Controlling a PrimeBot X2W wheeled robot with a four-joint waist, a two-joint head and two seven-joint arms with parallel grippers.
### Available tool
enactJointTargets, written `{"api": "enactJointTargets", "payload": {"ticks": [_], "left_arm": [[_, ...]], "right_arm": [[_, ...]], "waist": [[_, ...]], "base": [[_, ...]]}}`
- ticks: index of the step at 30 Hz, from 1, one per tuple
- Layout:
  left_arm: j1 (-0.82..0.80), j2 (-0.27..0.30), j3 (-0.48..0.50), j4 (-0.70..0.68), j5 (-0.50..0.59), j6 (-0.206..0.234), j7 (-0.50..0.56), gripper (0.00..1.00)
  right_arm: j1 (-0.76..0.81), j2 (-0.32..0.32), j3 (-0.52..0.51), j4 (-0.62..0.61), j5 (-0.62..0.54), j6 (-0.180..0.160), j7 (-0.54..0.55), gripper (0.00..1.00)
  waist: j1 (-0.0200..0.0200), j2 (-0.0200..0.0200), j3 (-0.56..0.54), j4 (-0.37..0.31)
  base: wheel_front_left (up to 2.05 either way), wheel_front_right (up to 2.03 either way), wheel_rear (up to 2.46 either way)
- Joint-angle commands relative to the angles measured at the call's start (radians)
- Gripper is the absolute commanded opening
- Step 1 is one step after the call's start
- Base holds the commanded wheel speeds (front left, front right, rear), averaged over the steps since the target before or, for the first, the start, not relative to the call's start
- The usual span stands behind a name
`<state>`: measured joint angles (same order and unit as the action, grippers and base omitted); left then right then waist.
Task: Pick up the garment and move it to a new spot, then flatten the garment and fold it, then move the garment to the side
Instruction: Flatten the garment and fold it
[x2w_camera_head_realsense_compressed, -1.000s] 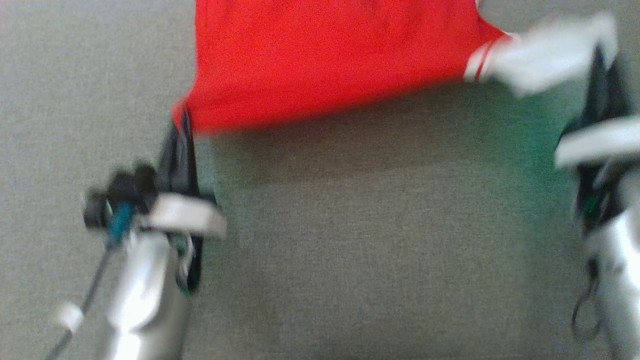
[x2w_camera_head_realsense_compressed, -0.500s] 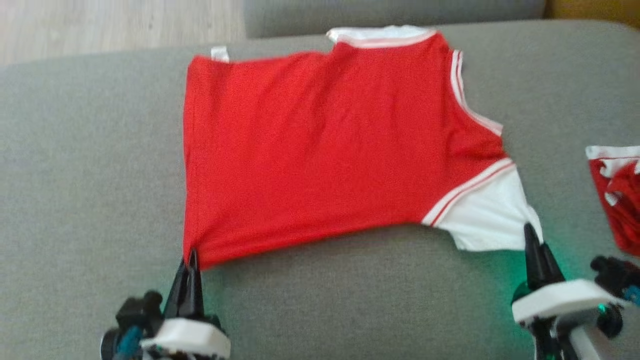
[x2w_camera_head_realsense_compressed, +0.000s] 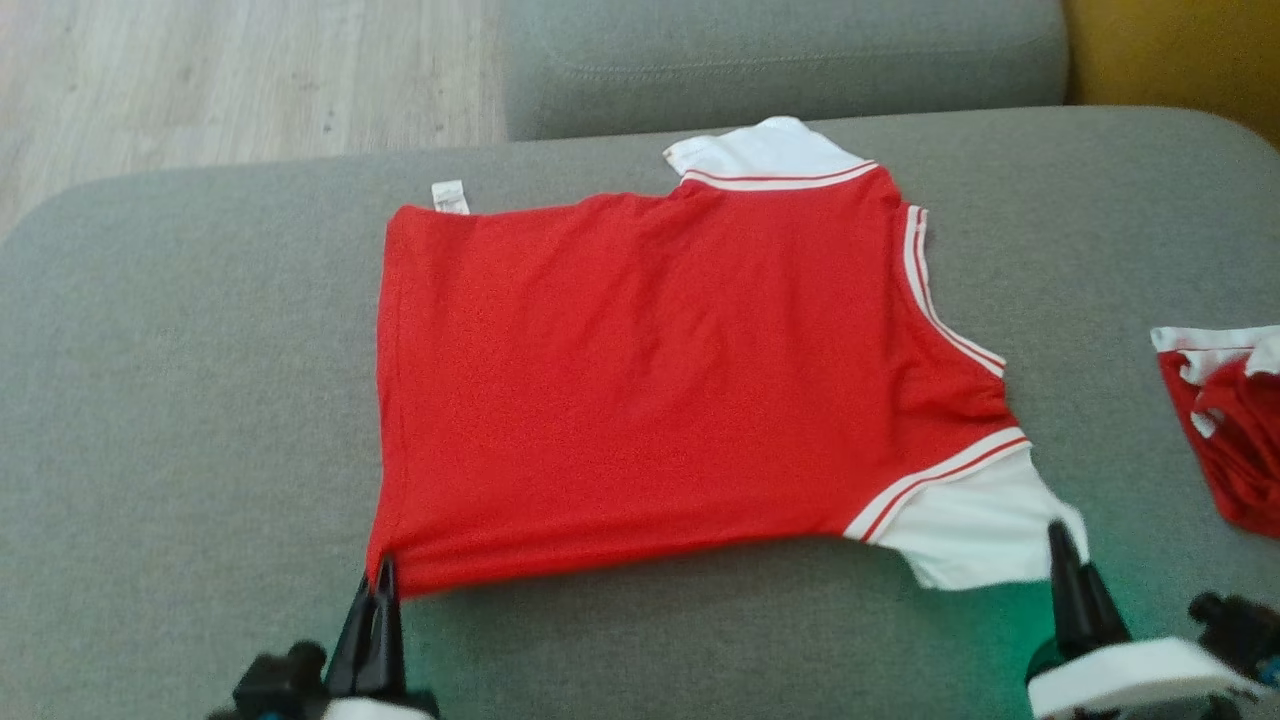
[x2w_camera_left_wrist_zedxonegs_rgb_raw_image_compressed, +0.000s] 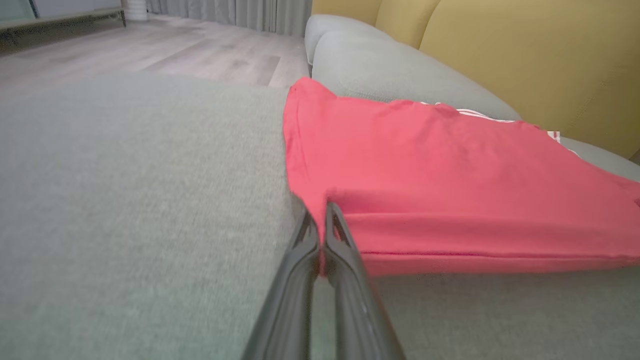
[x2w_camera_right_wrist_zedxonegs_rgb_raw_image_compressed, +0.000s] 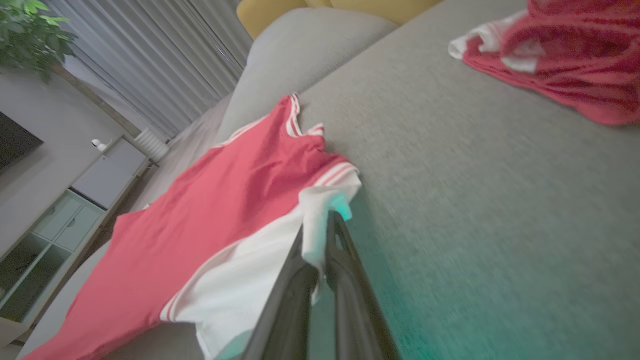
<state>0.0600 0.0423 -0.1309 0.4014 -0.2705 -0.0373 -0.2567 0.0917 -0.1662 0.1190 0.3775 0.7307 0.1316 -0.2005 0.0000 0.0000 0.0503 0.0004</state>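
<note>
Two grippers sit at the near edge of a grey sofa seat, their bodies cut off by the bottom of the head view. The left gripper is pinched tight on the near left hem corner of the shirt, with red cloth showing between its fingers in the left wrist view. The right gripper is clamped just as tightly on the edge of the near white sleeve. A green glow tints the seat around both.

The shirt, red with two white sleeves and striped trim, lies spread nearly flat in the middle of the seat. Its hem is to the left and its neck to the right. The far sleeve lies at its far edge, and one small white label sticks out at the far left corner.

A second garment, a crumpled red and white heap, lies well apart on the right and is cut by the frame edge, so its shape is hard to make out.

Beyond the seat are a grey cushion, a yellow backrest and a pale wood floor. The right wrist view also shows grey curtains, a low cabinet and one leafy plant.
</note>
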Motion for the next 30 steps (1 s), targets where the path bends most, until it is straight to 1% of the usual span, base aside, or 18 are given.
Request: {"api": "enactJointTargets", "payload": {"ticks": [1, 5, 9, 17, 23, 24, 25, 26, 27, 28, 29, 30], "left_arm": [[-0.056, 0.008, 0.030, -0.044, 0.022, -0.003, -0.005, 0.00], [-0.122, 0.008, 0.014, -0.073, 0.035, -0.003, -0.005, 0.00], [-0.199, 0.008, -0.009, -0.033, 0.031, 0.010, -0.005, 0.00], [-0.376, 0.008, -0.082, 0.111, 0.013, 0.037, -0.005, 0.00], [-0.492, 0.008, -0.109, 0.202, -0.018, 0.070, -0.005, 0.00], [-0.504, 0.008, -0.108, 0.212, -0.023, 0.078, -0.005, 0.00], [-0.514, 0.008, -0.106, 0.222, -0.027, 0.086, -0.005, 0.00], [-0.522, 0.008, -0.105, 0.233, -0.027, 0.095, -0.005, 0.00], [-0.527, 0.008, -0.102, 0.238, -0.027, 0.104, -0.005, 0.13], [-0.529, 0.008, -0.099, 0.238, -0.026, 0.115, -0.005, 0.91], [-0.528, 0.008, -0.095, 0.236, -0.024, 0.126, -0.005, 1.00], [-0.524, 0.008, -0.091, 0.228, -0.020, 0.136, -0.005, 1.00]], "right_arm": [[-0.046, -0.010, 0.008, -0.047, 0.005, -0.001, -0.002, 0.00], [-0.123, -0.008, -0.007, -0.086, 0.002, -0.001, 0.019, 0.00], [-0.242, -0.006, -0.026, -0.073, -0.017, -0.001, 0.057, 0.00], [-0.467, -0.007, -0.047, 0.065, -0.099, -0.001, 0.119, 0.00], [-0.578, -0.010, -0.037, 0.168, -0.150, -0.001, 0.096, 0.00], [-0.591, -0.009, -0.037, 0.181, -0.157, -0.001, 0.080, 0.04], [-0.602, -0.007, -0.034, 0.191, -0.163, -0.001, 0.064, 0.38], [-0.611, -0.004, -0.033, 0.202, -0.167, -0.001, 0.045, 0.97], [-0.618, -0.002, -0.035, 0.211, -0.172, -0.001, 0.022, 1.00], [-0.622, -0.004, -0.029, 0.222, -0.184, -0.001, 0.006, 1.00], [-0.622, -0.006, -0.024, 0.231, -0.198, -0.001, -0.010, 1.00], [-0.621, -0.010, -0.021, 0.238, -0.217, -0.001, -0.026, 1.00]], "waist": [[0.0000, 0.0000, 0.011, 0.007], [0.0000, 0.0000, 0.040, 0.022], [0.0000, 0.0000, 0.078, 0.033], [0.0000, 0.0000, 0.160, 0.065], [0.0000, 0.0000, 0.197, 0.080], [0.0000, 0.0000, 0.200, 0.080], [0.0000, 0.0000, 0.202, 0.080], [0.0000, 0.0000, 0.203, 0.079], [0.0000, 0.0000, 0.203, 0.078], [0.0000, 0.0000, 0.202, 0.077], [0.0000, 0.0000, 0.200, 0.076], [0.0000, 0.0000, 0.198, 0.075]], "base": [[0.00, 0.00, 0.00], [0.00, 0.00, 0.00], [0.00, 0.00, 0.00], [0.00, 0.00, 0.00], [0.00, 0.00, 0.00], [0.00, 0.00, 0.00], [0.00, 0.00, 0.00], [0.00, 0.00, 0.00], [0.00, 0.00, 0.00], [0.00, 0.00, 0.00], [0.00, 0.00, 0.00], [0.00, 0.00, 0.00]]}}
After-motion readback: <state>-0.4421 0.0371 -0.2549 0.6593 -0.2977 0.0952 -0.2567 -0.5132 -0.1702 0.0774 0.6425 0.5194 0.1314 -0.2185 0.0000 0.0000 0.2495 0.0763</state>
